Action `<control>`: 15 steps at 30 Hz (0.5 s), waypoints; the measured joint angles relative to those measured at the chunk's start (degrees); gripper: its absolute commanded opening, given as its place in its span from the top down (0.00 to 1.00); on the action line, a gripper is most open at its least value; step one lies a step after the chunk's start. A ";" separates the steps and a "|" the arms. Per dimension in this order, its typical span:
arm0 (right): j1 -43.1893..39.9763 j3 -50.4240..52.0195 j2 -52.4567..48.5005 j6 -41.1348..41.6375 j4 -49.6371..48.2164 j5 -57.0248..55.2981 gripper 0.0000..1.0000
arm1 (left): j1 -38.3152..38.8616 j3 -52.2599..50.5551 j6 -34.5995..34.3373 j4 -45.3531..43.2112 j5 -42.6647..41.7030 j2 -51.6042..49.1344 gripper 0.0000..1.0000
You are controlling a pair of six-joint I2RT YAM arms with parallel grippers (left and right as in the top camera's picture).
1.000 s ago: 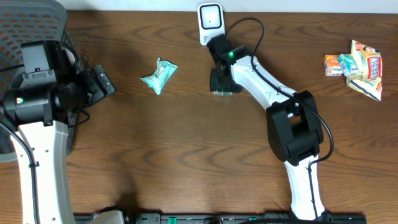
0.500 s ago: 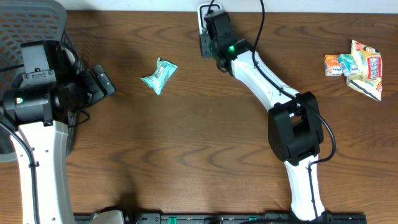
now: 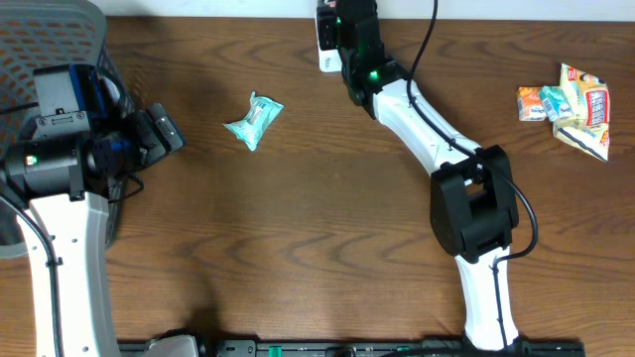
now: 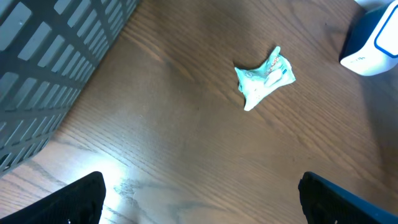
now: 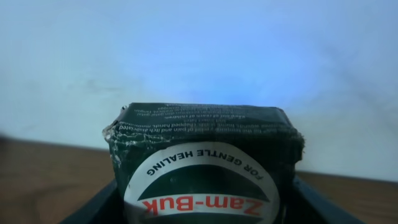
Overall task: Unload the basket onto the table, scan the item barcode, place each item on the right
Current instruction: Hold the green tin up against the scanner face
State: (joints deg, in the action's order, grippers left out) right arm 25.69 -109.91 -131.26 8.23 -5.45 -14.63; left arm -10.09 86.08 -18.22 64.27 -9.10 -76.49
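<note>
Zam-Buk box point(image 5: 202, 162), dark green, is sitting gripped in the right jaws, its round label showing upside down to the wrist camera. It is hanging right by the white scanner point(image 3: 323, 45) at the far edge of the bench point(image 3: 317, 228). The left jaws are standing wide open and empty beside the grey basket point(image 3: 40, 40). 1 teal packet point(image 3: 254, 120) is lying on the bench between basket and scanner, while a heap of snack packets point(image 3: 566, 107) is lying well apart at the right.

A dark brown wood-grain worktop point(image 3: 298, 228) fills the scene, with a soft patch of glare near its left end. A pale, blue-tinted wall point(image 5: 199, 43) rises behind it. A grey mesh structure point(image 3: 50, 30) stands at the left.
</note>
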 measured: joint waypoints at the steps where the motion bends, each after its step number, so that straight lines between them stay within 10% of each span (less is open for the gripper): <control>1: -0.11 0.00 -0.07 -0.17 -0.74 -0.44 0.43 | 0.00 0.00 0.00 0.02 -0.02 0.00 0.02; 15: -1.46 -0.28 -11.56 -1.29 -14.99 -1.62 0.40 | 0.00 0.00 0.00 0.00 0.00 0.00 0.02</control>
State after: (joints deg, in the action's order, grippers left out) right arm 24.23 -110.19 -142.82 6.94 -20.45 -16.25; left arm -10.09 86.08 -18.22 64.27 -9.10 -76.49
